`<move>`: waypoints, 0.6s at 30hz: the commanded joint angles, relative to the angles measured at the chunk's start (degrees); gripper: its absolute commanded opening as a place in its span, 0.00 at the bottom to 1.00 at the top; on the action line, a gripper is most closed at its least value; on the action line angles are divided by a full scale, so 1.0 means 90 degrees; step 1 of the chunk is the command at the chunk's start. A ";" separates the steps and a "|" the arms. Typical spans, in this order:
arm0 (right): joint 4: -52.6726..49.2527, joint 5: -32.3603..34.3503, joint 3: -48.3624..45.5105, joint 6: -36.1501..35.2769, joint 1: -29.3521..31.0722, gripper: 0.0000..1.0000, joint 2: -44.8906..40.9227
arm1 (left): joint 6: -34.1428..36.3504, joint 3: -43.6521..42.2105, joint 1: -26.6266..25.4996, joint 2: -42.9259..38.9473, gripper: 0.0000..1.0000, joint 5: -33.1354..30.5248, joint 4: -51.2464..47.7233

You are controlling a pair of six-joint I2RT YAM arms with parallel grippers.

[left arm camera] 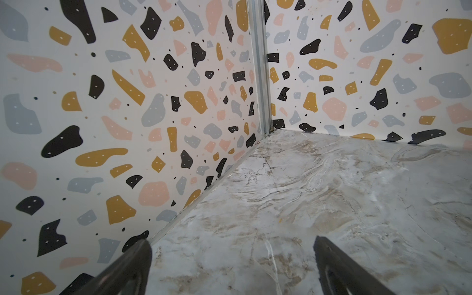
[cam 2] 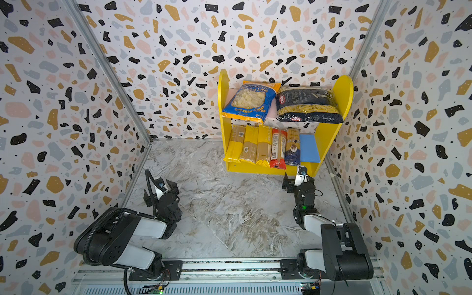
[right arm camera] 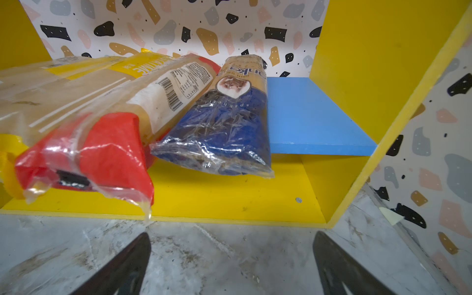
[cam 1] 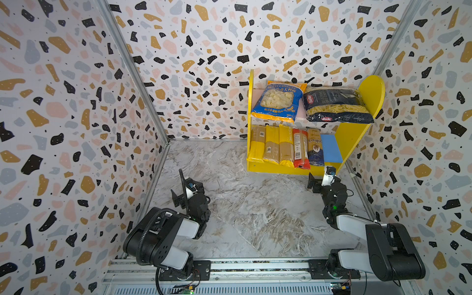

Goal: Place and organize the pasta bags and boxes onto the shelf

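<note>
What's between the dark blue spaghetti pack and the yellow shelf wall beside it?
Nothing, just bare blue board between the spaghetti pack and the yellow wall; the right wrist view shows it best.

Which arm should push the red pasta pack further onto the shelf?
Right, probably: its jaws stand open just before the shelf, near the red pack; the left arm faces the wall corner.

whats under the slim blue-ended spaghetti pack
The slim blue-ended spaghetti pack lies on the blue lower board, its front end overhanging the yellow base board. The board right beneath it is hidden.
</note>
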 commanded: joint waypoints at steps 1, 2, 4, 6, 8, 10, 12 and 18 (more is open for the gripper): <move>0.0194 0.0117 -0.0055 -0.0152 -0.0017 0.99 -0.0144 | 0.0020 0.0186 0.0104 0.0010 0.98 0.0327 -0.0131; 0.0196 0.0096 -0.0084 -0.0186 -0.0019 0.99 -0.0108 | 0.0008 0.0184 0.0115 -0.0019 0.97 0.0348 -0.0169; 0.0594 0.0172 -0.0377 -0.0172 -0.0004 0.99 0.0071 | -0.0044 0.0048 0.0107 -0.0100 0.96 0.0254 0.0012; 0.1656 0.0264 -0.0770 -0.0228 0.0072 0.99 0.0419 | -0.0072 -0.0111 0.0107 -0.0159 0.99 0.0205 0.0247; 0.2082 0.0299 -0.0897 -0.0477 0.0288 0.99 0.0674 | -0.0155 -0.0112 0.0113 -0.0180 1.00 -0.0029 0.0232; 0.2437 0.0273 -0.0902 -0.0559 0.0338 0.99 0.1062 | -0.0231 -0.0140 0.0108 -0.0213 1.00 -0.0145 0.0267; 0.2874 0.0206 -0.0925 -0.0428 0.0208 0.99 0.1331 | -0.0263 -0.0212 0.0107 -0.0285 1.00 -0.0121 0.0295; 0.2114 -0.0164 -0.0636 -0.0463 0.0114 0.99 0.1297 | -0.0887 -0.0554 0.0107 -0.0635 1.00 -0.1369 0.0480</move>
